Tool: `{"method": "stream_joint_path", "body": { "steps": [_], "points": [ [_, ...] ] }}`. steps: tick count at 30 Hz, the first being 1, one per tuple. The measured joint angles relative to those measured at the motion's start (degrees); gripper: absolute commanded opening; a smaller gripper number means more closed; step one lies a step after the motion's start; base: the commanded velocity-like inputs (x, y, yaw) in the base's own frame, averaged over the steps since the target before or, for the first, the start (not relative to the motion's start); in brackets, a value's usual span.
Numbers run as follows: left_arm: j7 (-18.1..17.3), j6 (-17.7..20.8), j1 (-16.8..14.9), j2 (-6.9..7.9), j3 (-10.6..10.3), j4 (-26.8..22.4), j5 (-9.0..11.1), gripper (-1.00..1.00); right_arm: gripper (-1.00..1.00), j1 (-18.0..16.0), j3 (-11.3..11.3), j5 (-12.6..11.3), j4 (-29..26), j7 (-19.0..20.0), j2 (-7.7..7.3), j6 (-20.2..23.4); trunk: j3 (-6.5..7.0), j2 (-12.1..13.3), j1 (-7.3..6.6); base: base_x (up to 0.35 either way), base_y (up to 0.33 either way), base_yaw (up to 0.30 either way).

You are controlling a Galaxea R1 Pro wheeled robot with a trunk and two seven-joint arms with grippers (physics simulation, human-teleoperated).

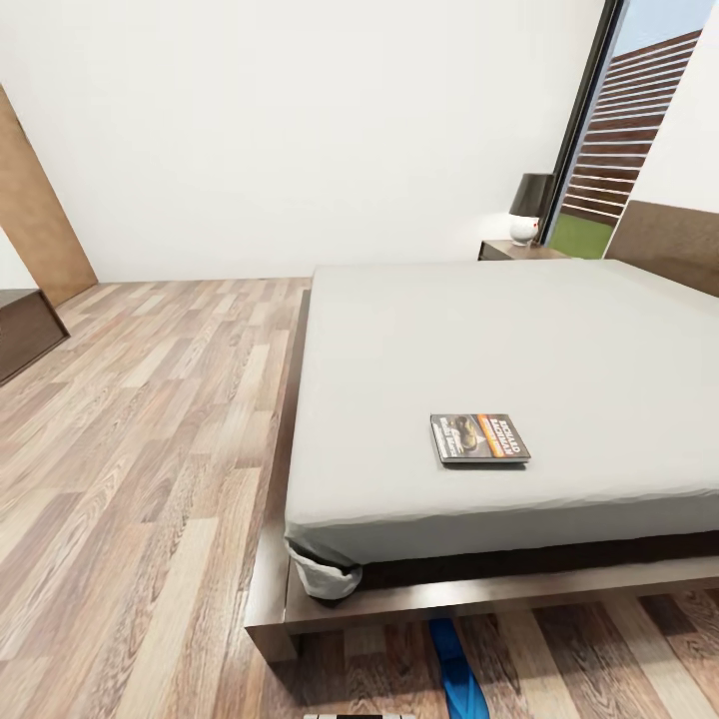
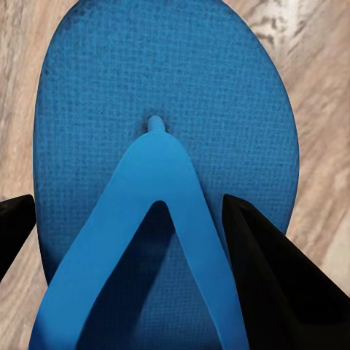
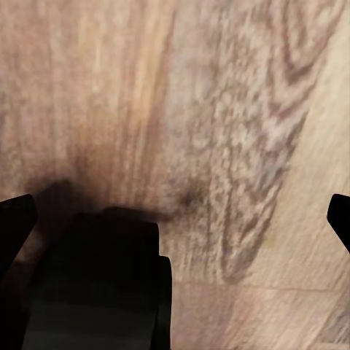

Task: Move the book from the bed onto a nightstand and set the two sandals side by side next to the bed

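With the left gripper [image 2: 127, 240] spread wide over the sandal [image 2: 164, 146] and the right gripper [image 3: 175, 219] wide above floor [image 3: 219, 109], a careless close could pinch only the strap.

Textured matt foam sandal [image 2: 164, 146]; grainy wood-plank floor [image 1: 130, 419]; smooth cloth mattress [image 1: 499, 350].

The book [image 1: 479, 438] cover bears white lettering, reading "Richard Bachman".

A black-shaded lamp [image 1: 531, 206] stands beside the tall window [image 1: 624, 130].
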Motion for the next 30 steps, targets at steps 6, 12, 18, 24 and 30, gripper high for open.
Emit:
{"method": "stream_joint_path", "body": {
  "steps": [6,12,18,24,30],
  "points": [
    [0.04,0.0,0.0,0.0,0.0,0.0,0.0,-1.0,1.0,0.0,0.01,0.0,0.0,0.0,0.0,-0.01,0.0,0.0,0.0,0.0,0.0,0.0],
    [2.99,0.07,0.0,0.07,0.29,0.0,0.11,-1.0,1.0,0.0,0.01,0.0,0.0,0.0,0.0,-0.01,0.0,0.0,0.0,0.0,0.0,0.0],
    [9.08,0.03,-0.01,0.14,0.4,0.04,0.49,-1.0,1.0,0.0,0.01,0.0,0.0,0.0,0.0,-0.01,0.0,0.0,0.0,0.0,0.0,0.0],
    [10.42,0.0,-0.01,0.22,0.46,0.06,0.71,-1.0,1.0,0.0,0.01,0.0,0.0,-0.03,0.0,-0.01,0.0,0.0,0.0,0.0,0.0,0.0],
    [10.65,0.0,0.04,0.22,0.47,0.07,0.71,-1.0,1.0,0.0,0.01,0.0,0.0,-0.02,0.0,-0.01,0.0,0.0,0.0,0.0,0.0,0.0]
  ]
}}
